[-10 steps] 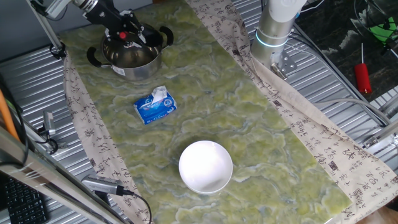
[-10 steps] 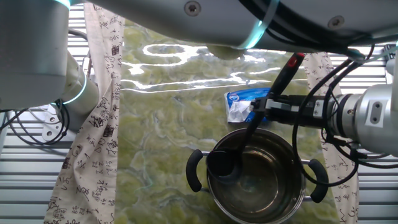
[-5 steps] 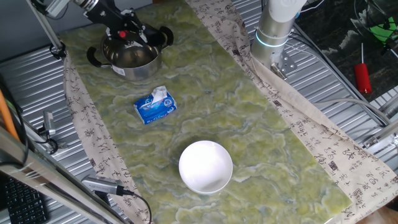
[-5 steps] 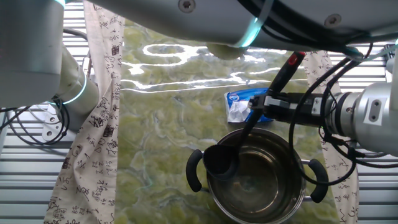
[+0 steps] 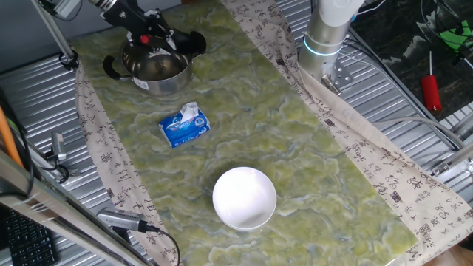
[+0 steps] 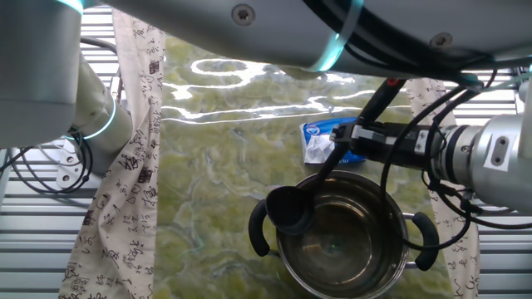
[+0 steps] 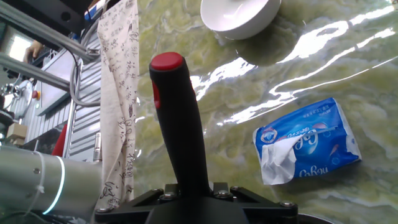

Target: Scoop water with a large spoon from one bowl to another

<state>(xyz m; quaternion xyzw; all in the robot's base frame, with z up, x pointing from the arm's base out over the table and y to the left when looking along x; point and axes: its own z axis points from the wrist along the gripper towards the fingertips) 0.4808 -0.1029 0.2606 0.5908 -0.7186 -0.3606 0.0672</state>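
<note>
Since a second ago, we note the large spoon [image 6: 332,170] has hardly moved: its scoop still sits at rim height on the steel pot's near-left side.

From one fixed view, we record the pot at the far left end of the green mat [image 5: 244,125], with the gripper [image 5: 148,35] over it and the spoon's red tip showing there. The white bowl [image 5: 244,197] stands well apart at the near end and looks dry, as far as we can tell. A blue tissue pack [image 5: 185,124] lies between the two vessels.

From the other fixed view, the black scoop hangs at the rim, its handle slanting up to the gripper. Whether it carries water we cannot tell; the pot interior is shiny and reflective.

From the hand view, the jaws pinch the black handle low down, and the red tip stands above them. The white bowl appears at the top edge, the tissue pack to the right.

We judge the scoop stage nearly complete. Carrying across the mat and pouring into the white bowl remain, keeping the scoop level and passing above the tissue pack.
</note>
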